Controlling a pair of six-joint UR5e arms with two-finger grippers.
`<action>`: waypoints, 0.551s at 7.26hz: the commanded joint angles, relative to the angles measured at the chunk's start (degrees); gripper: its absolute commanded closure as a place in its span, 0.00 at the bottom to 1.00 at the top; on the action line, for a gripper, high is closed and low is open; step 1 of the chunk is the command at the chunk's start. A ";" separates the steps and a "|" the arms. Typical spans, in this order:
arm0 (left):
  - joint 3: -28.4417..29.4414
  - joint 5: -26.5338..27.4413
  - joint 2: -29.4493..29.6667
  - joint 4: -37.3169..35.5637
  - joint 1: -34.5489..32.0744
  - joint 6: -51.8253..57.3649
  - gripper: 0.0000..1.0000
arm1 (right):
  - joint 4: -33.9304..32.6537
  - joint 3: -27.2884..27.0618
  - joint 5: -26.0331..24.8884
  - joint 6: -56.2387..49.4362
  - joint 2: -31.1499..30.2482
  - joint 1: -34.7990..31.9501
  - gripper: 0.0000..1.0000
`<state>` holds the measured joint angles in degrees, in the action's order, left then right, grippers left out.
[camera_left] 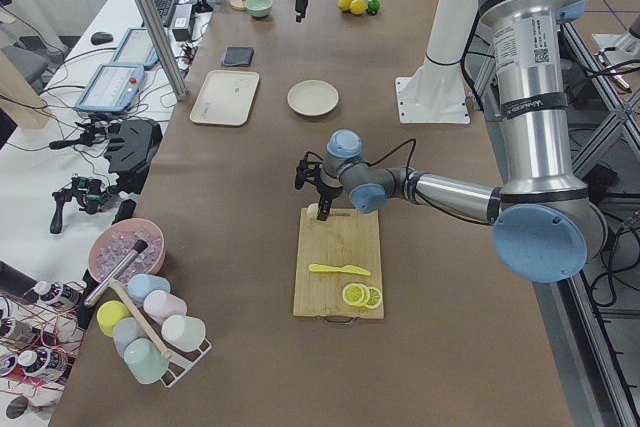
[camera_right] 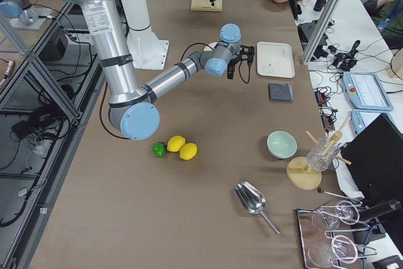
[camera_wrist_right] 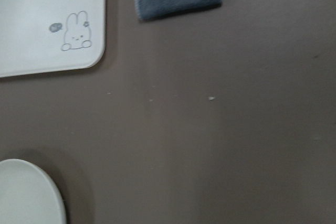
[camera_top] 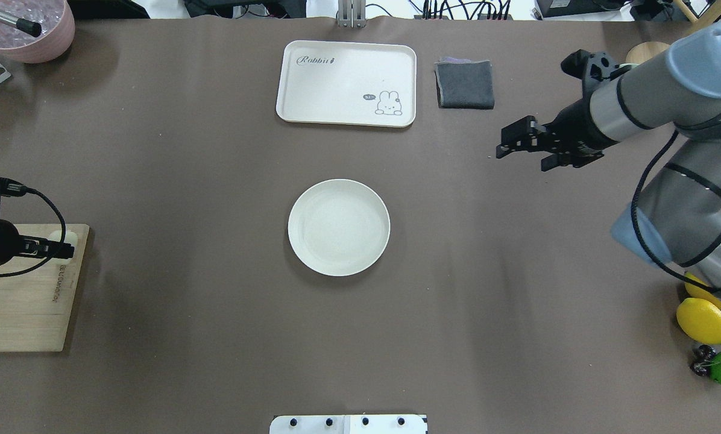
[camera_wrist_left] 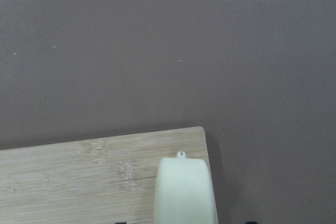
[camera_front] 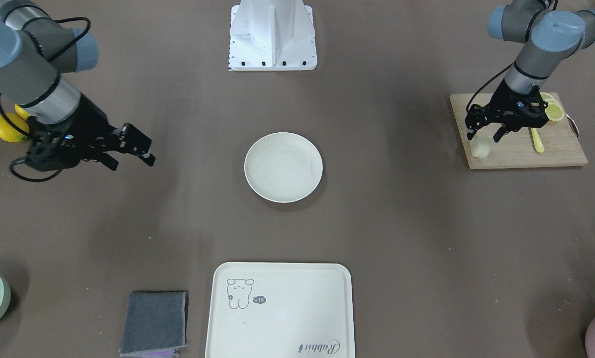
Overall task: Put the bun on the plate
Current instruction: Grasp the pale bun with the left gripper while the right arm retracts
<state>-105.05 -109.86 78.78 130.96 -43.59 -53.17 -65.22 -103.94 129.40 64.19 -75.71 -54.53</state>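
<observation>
From where I stand, the bun (camera_front: 480,149) sits near a corner of the wooden cutting board (camera_front: 521,151), well apart from the plate (camera_front: 283,167) in the middle of the surface. The left pincer (camera_front: 484,137) hangs right over it, jaws apart, a finger to either side. The grasp looks like the step in hand. I'd want it to come straight down, centre on the bun and close gently, since the bun looks soft enough to squash or slip out. The right pincer (camera_front: 132,162) hovers across the surface, jaws apart, holding nothing.
</observation>
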 commanded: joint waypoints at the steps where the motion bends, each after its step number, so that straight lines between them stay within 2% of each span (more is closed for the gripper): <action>1: 0.46 1.31 0.06 0.09 0.00 0.09 0.41 | -8.04 -1.79 3.84 -18.48 -6.63 -9.07 0.00; 3: 0.90 1.31 0.23 0.18 0.00 0.09 0.47 | -16.38 -1.62 3.93 -38.16 -10.15 -16.80 0.00; 4: 0.82 1.31 0.14 0.87 0.00 0.00 0.54 | -22.61 -1.27 4.02 -48.26 -10.51 -21.02 0.00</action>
<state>-104.25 -108.59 78.97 131.27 -43.59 -53.11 -80.95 -105.48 133.25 28.53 -85.03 -70.35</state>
